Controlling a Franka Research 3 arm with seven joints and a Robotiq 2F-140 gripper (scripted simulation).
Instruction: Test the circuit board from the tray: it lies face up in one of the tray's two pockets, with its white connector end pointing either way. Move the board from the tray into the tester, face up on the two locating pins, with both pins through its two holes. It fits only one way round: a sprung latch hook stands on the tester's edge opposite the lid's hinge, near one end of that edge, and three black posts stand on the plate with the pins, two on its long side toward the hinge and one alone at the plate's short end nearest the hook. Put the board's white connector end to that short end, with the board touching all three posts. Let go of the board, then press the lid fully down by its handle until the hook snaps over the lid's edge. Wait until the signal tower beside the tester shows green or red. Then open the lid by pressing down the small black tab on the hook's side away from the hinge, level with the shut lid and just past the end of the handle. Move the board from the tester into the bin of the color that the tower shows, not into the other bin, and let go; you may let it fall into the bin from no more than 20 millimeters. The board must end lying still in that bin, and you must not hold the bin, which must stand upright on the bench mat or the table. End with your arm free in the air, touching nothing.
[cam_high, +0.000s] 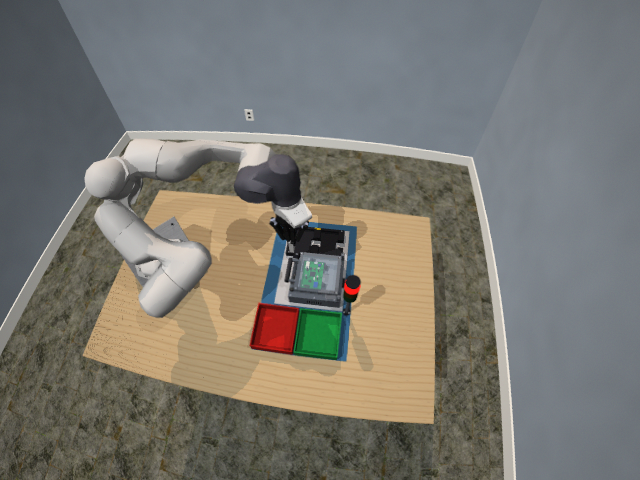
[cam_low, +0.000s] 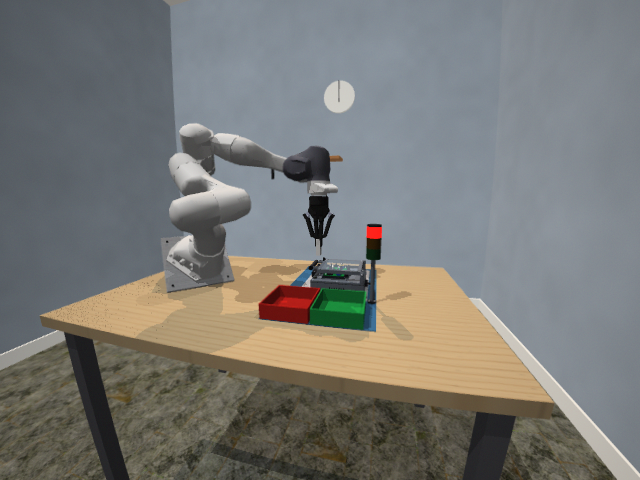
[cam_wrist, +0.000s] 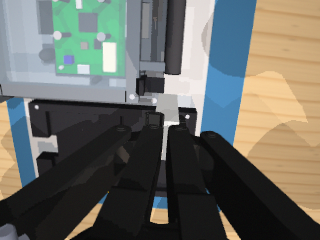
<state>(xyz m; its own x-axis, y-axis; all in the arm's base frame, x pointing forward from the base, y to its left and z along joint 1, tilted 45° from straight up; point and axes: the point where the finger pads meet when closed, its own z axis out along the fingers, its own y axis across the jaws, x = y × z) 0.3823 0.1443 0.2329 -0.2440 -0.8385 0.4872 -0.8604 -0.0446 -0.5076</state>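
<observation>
The green circuit board (cam_high: 313, 273) (cam_wrist: 85, 40) lies face up in the tester (cam_high: 315, 298) (cam_low: 338, 279) under the shut clear lid, its white connector end toward the hook side. The signal tower (cam_high: 352, 287) (cam_low: 373, 240) shows red. My gripper (cam_low: 318, 250) (cam_wrist: 167, 108) is shut and empty. It hangs a short way above the tester's corner, over the small black tab (cam_wrist: 147, 85) by the end of the black handle (cam_wrist: 175, 35) (cam_high: 285, 269). The black tray (cam_high: 325, 240) (cam_wrist: 75, 125) behind the tester holds no board.
The red bin (cam_high: 273, 328) (cam_low: 289, 302) and the green bin (cam_high: 317, 333) (cam_low: 338, 307) stand side by side in front of the tester on the blue mat (cam_high: 268, 289) (cam_wrist: 227, 75). The arm's base stands at the table's back left.
</observation>
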